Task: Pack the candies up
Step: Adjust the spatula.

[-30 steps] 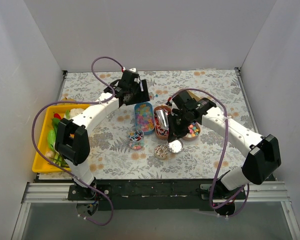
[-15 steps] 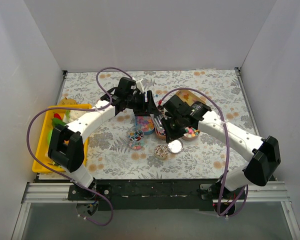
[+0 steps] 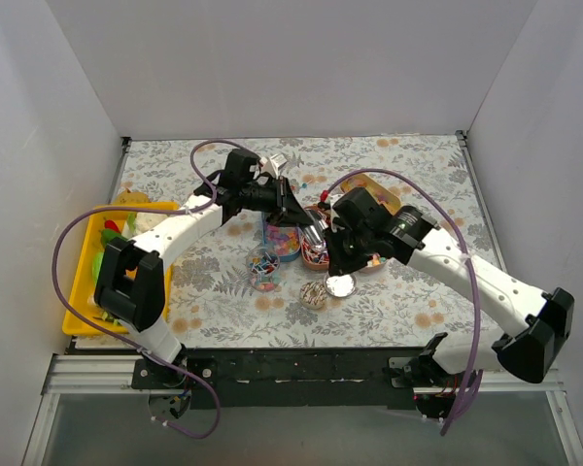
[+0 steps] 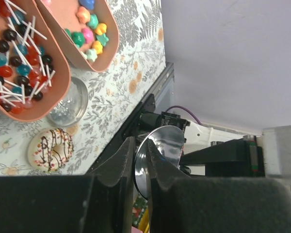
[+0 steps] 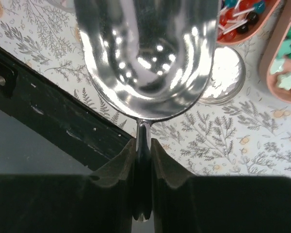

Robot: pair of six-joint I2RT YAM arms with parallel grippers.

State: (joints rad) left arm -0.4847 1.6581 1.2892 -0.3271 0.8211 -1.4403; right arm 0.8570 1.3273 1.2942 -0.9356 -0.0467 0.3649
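Right hand (image 5: 143, 145) was clamped on the handle of the metal scoop (image 5: 145, 53), bowl empty, held over the worktop (image 5: 242, 141) above and beside a round metal lid (image 5: 225, 77). Left hand (image 4: 139, 145) had its fingers pinched together on the scoop's rim. The candies sat in trays on the worktop: lollipops (image 4: 19, 63) in one peach oval tray (image 4: 48, 104), star-shaped candies (image 4: 89, 31) in a second peach tray (image 4: 111, 48), pastel beads (image 3: 282, 241) in a blue tray (image 3: 265, 233) beside them.
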